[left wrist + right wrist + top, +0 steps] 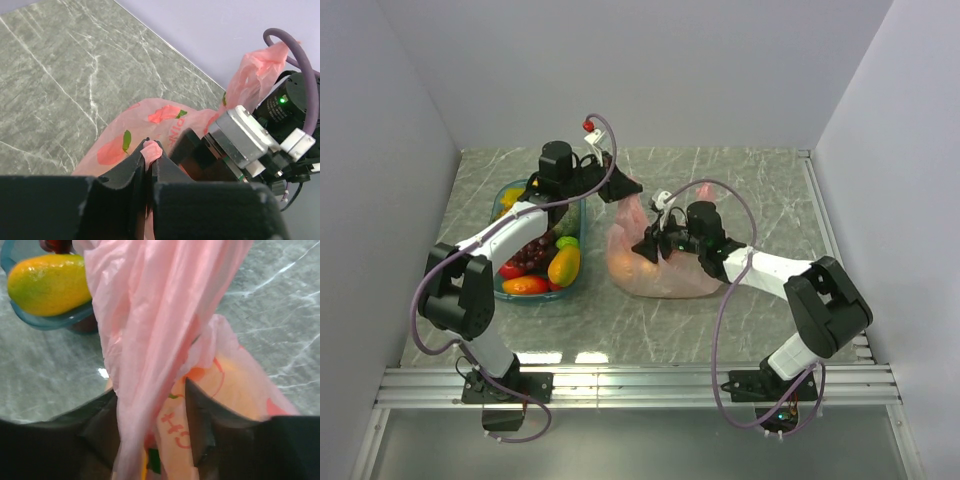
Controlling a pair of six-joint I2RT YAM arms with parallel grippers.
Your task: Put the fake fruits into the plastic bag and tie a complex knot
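Grey marbled table (760, 180), plain pale walls (380, 120) all round. Left end effector (151, 159) was pinched on the plastic bag (655, 280); right end effector (151, 395) sat apart around it.

Grey veined tabletop (760, 190), plain pale walls (650, 70), metal rail (640, 385) at near edge

Bright, even light falls from overhead, soft enough that the arms throw only faint, blurry shadows on the table (720, 310). Two white glare patches sit near its near edge, left of centre. From the right wrist, the plastic bag (150, 315) hangs so close that it goes soft and glows with light passing through; the mango (47, 284) at far left carries a dull sheen. From the left wrist, the marble is crisp, the left gripper (151, 152) near-black and slightly fuzzy.
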